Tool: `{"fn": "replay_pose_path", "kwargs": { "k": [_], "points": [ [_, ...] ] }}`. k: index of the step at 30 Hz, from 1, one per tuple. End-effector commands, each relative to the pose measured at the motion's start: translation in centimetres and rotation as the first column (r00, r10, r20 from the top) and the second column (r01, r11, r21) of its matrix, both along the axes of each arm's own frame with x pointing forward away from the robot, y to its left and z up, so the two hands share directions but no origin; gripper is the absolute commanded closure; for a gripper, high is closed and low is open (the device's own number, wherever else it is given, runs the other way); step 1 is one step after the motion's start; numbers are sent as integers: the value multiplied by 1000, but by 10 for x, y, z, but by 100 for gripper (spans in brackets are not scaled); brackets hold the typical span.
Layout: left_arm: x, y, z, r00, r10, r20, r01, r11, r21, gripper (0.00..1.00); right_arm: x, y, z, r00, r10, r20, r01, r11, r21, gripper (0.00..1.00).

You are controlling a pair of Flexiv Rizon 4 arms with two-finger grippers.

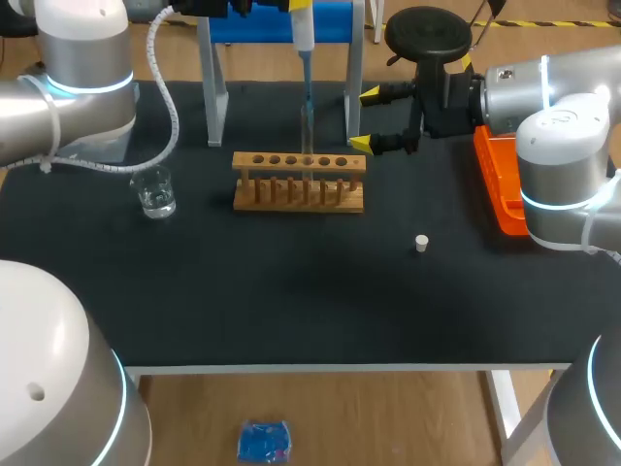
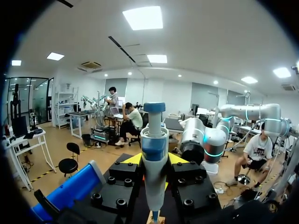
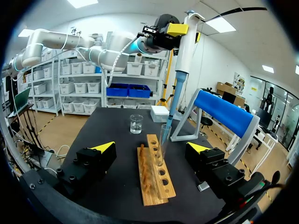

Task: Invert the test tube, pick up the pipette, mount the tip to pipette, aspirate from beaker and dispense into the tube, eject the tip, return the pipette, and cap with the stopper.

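My left gripper point(image 2: 154, 161) is shut on the white-and-blue pipette point(image 2: 154, 149) and holds it upright over the wooden rack point(image 1: 299, 182). The pipette's point(image 3: 183, 44) blue tip point(image 3: 170, 112) points down at the mouth of the clear test tube point(image 3: 163, 142), which stands upright in the rack point(image 3: 156, 179). My right gripper point(image 1: 365, 120) stands open just right of the rack's far end, with nothing between its fingers. The glass beaker point(image 1: 155, 191) with clear liquid sits left of the rack. A small white stopper point(image 1: 421, 243) lies on the mat to the front right.
An orange tip box point(image 1: 501, 189) sits at the table's right edge under my right arm. The blue pipette stand point(image 1: 335, 21) on white legs stands behind the rack. The black mat point(image 1: 291, 291) covers nearly the whole table top.
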State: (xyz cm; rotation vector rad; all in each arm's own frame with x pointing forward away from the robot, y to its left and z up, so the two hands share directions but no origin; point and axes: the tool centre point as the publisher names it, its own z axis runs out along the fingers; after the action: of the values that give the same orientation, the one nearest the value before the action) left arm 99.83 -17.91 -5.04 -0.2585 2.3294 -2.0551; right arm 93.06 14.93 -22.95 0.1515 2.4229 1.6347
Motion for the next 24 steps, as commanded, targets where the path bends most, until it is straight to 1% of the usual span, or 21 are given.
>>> {"fn": "replay_pose_path", "kwargs": {
  "k": [1,23,24],
  "points": [
    [-1,0,0,1000,3,1,-3,1000,-2,100,0,-1,-1,1000,0,1,0,1000,2,0],
    [-2,0,0,1000,1,1,-1,1000,-1,100,0,-1,-1,1000,0,1,0,1000,2,0],
    [-2,0,0,1000,3,10,-3,1000,1,100,0,-1,-1,1000,0,1,0,1000,2,0]
  ]
}}
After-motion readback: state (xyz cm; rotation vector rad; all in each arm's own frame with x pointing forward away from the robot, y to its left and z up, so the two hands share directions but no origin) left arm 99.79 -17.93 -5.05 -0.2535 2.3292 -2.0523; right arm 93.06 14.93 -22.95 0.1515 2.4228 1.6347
